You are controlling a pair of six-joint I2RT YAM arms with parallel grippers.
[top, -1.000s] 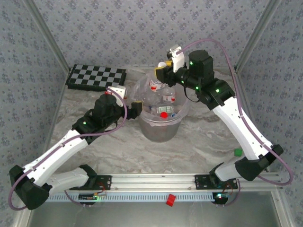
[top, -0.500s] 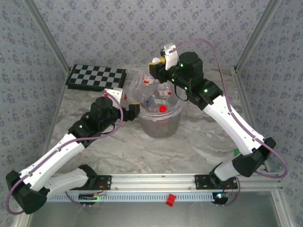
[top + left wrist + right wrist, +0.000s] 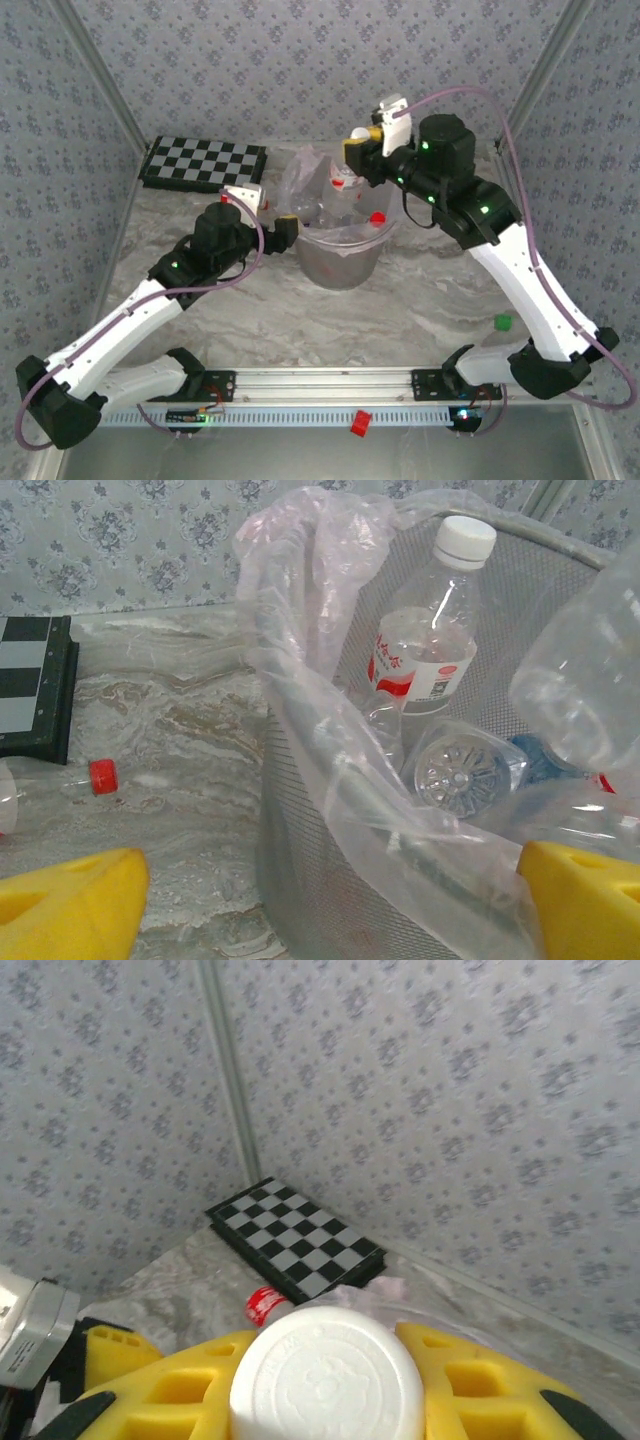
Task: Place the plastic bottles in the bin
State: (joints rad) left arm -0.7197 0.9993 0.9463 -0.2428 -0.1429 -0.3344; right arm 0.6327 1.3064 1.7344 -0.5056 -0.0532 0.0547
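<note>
A black-and-white chequered board lies flat at the upper left of the marbled table. A small green block sits at the right, and a red piece near the bottom edge.

The bin is showing a fine, matt grey mesh texture on its wall, and its thin clear plastic bag is crinkling and glinting. An upright plastic bottle inside is looking glossy and transparent. Another bottle's white cap is looking matt, faintly embossed. The table is showing a smooth marbled surface.
</note>
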